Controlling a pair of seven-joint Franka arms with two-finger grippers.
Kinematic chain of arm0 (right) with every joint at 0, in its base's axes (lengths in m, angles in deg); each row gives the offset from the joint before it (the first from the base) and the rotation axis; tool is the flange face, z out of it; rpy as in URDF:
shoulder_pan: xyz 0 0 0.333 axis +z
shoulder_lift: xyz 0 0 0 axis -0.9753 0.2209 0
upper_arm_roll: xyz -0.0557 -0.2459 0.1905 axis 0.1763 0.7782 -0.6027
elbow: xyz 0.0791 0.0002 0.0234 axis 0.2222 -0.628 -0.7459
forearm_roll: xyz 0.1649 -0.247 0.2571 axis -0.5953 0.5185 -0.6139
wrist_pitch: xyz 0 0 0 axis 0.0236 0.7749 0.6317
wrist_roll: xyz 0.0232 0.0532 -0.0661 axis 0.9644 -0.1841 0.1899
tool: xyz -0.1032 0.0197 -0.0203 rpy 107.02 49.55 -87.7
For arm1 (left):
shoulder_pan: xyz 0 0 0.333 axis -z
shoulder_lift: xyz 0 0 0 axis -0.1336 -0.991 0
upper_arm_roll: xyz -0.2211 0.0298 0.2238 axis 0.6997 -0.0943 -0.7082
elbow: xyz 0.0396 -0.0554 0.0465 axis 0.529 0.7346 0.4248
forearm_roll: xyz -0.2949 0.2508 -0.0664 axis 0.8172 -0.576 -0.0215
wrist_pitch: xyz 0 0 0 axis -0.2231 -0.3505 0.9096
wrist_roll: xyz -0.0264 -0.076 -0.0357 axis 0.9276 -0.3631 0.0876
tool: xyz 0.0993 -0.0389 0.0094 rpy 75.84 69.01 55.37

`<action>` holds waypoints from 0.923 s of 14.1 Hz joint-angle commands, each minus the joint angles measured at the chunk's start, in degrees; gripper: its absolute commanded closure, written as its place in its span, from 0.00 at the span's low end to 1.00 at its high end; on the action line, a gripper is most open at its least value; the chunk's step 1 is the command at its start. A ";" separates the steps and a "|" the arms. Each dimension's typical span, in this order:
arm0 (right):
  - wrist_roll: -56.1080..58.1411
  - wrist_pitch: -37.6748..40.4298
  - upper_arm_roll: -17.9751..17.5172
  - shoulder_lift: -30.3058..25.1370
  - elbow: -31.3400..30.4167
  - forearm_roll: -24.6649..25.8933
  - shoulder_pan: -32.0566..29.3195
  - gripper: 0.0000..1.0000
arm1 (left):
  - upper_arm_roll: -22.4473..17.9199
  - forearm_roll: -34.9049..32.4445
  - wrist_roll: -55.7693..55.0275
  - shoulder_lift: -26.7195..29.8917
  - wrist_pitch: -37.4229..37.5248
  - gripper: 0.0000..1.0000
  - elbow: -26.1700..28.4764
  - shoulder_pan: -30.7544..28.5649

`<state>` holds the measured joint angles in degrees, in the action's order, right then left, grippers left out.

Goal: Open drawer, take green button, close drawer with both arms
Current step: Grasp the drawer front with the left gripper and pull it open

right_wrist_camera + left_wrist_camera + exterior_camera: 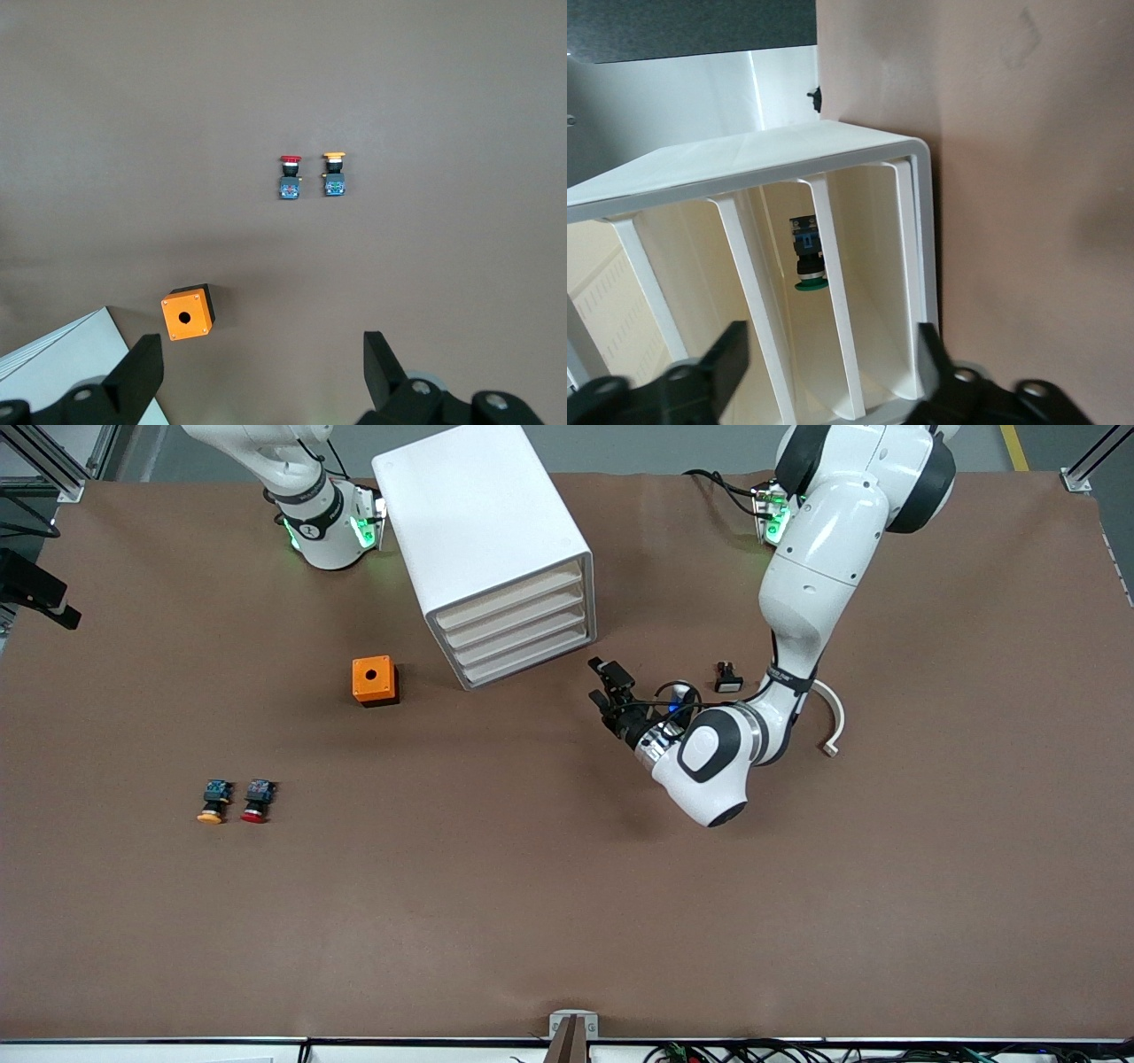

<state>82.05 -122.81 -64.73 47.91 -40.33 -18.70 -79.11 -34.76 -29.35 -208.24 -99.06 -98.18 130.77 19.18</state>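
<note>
The white cabinet point(483, 531) stands at the back middle of the table with its four drawers all pushed in; the lowest drawer point(524, 666) is at the bottom of the stack. My left gripper point(603, 684) hovers low in front of the cabinet's lower corner toward the left arm's end. In the left wrist view the left gripper point(831, 363) is open, its fingers point(729, 354) spread across the lower drawer fronts without touching them. The green-capped button point(808, 258) shows inside one of the lower drawers point(873, 292). My right gripper point(261, 367) is open and empty, waiting high over the table.
An orange box point(375, 680) with a round hole sits beside the cabinet toward the right arm's end. Yellow-capped point(213, 802) and red-capped point(257, 800) buttons lie nearer the front camera. A small black-and-white part point(728, 677) and a curved white piece point(833, 722) lie by the left arm.
</note>
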 commanded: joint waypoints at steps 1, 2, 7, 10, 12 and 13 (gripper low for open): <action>0.79 -0.45 -0.33 -0.95 -1.02 0.01 -1.64 0.00 | 0.75 1.41 -1.51 -2.01 1.21 0.48 -1.74 0.56; 0.87 -0.62 -0.33 -0.87 -1.02 0.01 -1.90 0.00 | 0.75 1.41 -1.51 -2.10 1.21 0.49 -1.74 0.92; 0.88 -0.62 -0.41 -0.87 -0.93 0.01 -1.82 0.00 | 0.84 2.03 -1.51 -2.89 1.30 0.49 -1.39 3.72; 0.88 -0.71 -0.41 -0.87 -0.84 0.01 -1.90 0.00 | 0.93 1.94 -1.42 -3.59 2.61 0.49 -1.21 5.57; 0.96 -0.28 -0.41 -0.87 -1.01 0.01 -1.99 0.00 | 0.93 1.68 -1.42 -3.77 3.93 0.49 -0.60 7.06; 0.96 -0.19 -0.41 -0.87 -1.02 0.01 -1.99 0.00 | 0.93 1.68 -1.42 -3.77 4.11 0.49 -0.25 7.42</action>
<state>82.15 -122.91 -64.67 47.91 -40.35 -18.70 -80.31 -33.66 -28.64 -208.33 -102.24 -95.55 130.85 25.58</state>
